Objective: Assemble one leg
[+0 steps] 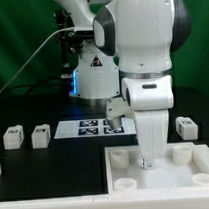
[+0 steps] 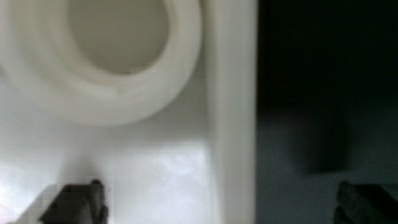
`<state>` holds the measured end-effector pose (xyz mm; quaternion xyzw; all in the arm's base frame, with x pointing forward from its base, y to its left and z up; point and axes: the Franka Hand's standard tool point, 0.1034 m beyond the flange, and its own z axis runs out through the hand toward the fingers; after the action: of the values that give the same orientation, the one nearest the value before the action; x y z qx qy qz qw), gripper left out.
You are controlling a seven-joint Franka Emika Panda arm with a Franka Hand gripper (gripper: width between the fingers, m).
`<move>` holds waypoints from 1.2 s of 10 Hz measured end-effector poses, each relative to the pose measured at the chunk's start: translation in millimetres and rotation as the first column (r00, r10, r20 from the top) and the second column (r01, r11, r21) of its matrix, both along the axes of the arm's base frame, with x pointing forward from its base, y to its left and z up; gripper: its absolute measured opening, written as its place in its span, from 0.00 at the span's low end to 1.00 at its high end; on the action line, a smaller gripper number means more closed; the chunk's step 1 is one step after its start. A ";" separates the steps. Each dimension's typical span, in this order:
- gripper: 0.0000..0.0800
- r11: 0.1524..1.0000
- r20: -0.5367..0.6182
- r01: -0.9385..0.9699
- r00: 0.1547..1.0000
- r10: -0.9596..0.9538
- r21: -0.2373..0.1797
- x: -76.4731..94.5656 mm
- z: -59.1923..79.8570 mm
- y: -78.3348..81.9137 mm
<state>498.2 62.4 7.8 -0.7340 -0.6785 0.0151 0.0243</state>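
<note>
Panda's gripper (image 1: 148, 162) hangs low over the white board (image 1: 200, 175), fingers (image 2: 75, 200) spread wide across its rim beside a corner socket (image 2: 98, 50), their tips cut off. A leg (image 1: 39, 137) stands beyond the board, well apart.

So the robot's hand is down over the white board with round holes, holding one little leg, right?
No. The hand is down over the white board with round holes, but it is empty: the wrist view shows its fingers wide apart, gripping nothing.
</note>
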 end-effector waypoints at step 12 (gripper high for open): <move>0.81 0.275 -0.021 0.961 0.274 -0.961 -0.037 -33.5 44.3 99.5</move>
<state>464.7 161.9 52.1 -0.9943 -0.0991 0.0176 0.0356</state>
